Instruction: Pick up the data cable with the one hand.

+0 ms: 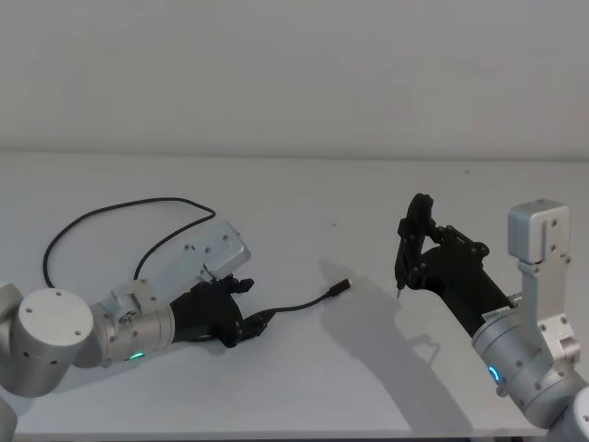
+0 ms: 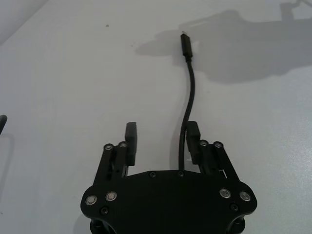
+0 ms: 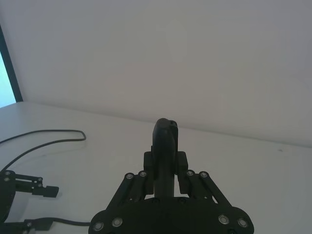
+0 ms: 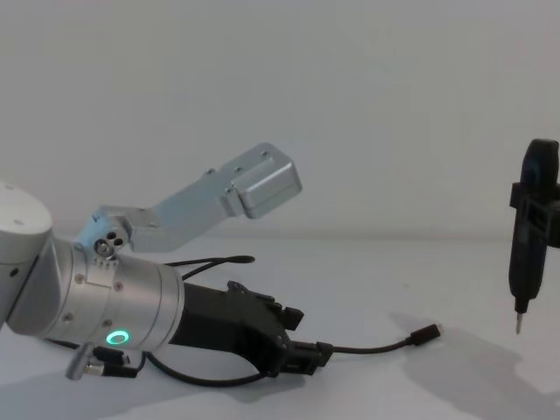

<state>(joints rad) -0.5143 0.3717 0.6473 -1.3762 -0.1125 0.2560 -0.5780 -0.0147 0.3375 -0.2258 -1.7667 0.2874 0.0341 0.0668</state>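
Black cable [image 1: 304, 302] on the table [image 1: 304, 396]: loops far left, passes between the spread, released fingers [image 2: 130, 139] of the left gripper [image 2: 162, 127], ends in a silvery plug [image 1: 339, 288]. Well right, right gripper [image 3: 165, 161] clenched on a pen [image 4: 525, 236], tip down, above the table.

The data cable [image 1: 304, 304] is a thin black cord lying flat, and its small plug with a silvery tip points away from the one hand [image 1: 247, 324]. From the plug it curves gently back in between that hand's fingers. The hand is black, on a thick silver arm with a green ring light. Its fingers [image 2: 193, 131] are spread apart, with the cord running just beside the inner face of one finger.
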